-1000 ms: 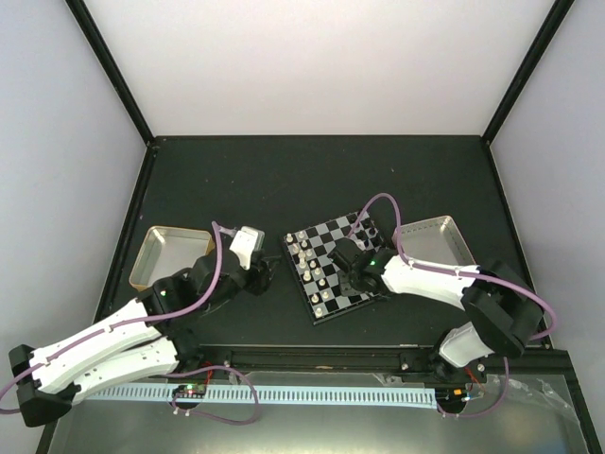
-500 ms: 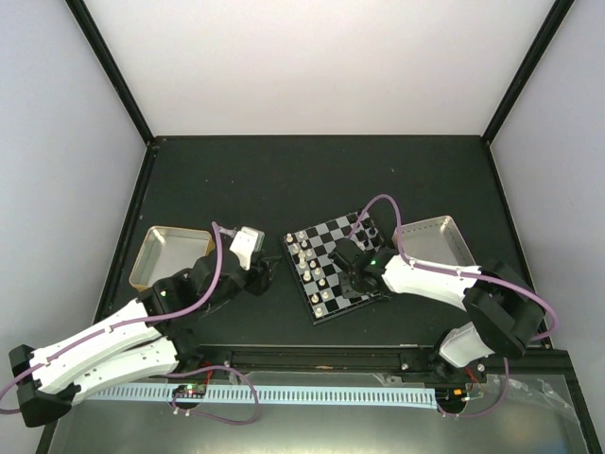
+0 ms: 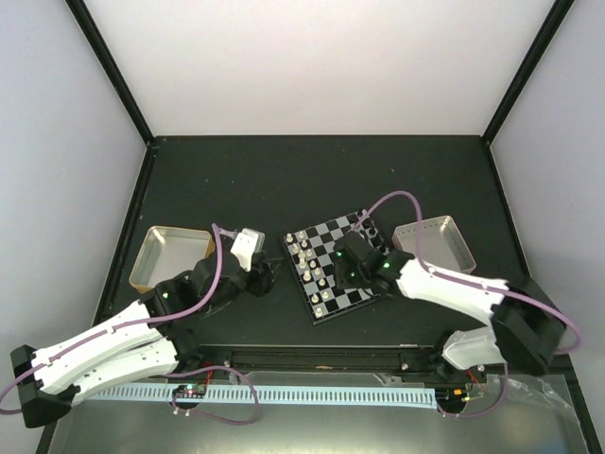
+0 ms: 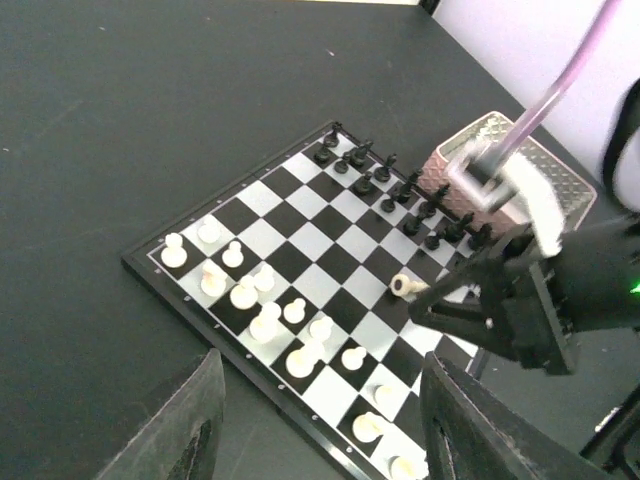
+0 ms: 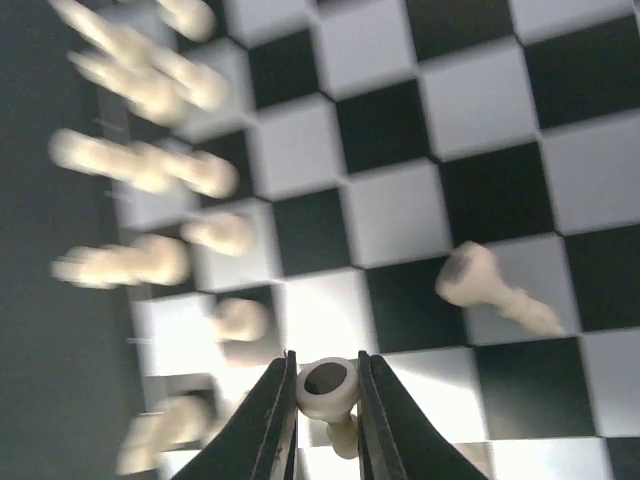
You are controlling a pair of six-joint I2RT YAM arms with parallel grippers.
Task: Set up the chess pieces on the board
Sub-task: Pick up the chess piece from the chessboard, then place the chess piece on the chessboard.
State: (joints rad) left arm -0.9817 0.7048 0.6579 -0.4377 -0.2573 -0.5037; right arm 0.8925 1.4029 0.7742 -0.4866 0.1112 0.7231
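Note:
The board (image 3: 342, 230) lies tilted at mid-table. White chess pieces (image 4: 262, 318) crowd its left side and black ones (image 4: 407, 188) line its right edge. My right gripper (image 5: 325, 395) is low over the board (image 5: 480, 100), shut on a white piece (image 5: 327, 386) whose round base faces the camera. Another white piece (image 5: 490, 285) lies on its side on the squares just beyond the fingertips. In the top view the right gripper (image 3: 348, 274) sits over the board's near-right part. My left gripper (image 4: 320, 420) hovers open off the board's near-left edge, holding nothing.
A metal tray (image 3: 142, 255) sits at the left behind the left arm. A second shallow tray (image 3: 456, 236) stands just right of the board, close to the black pieces. The table's raised frame runs along the near edge.
The right gripper's jaws have narrowed onto the white piece, and the right arm's elbow has swung out to the right. The left arm has hardly moved.

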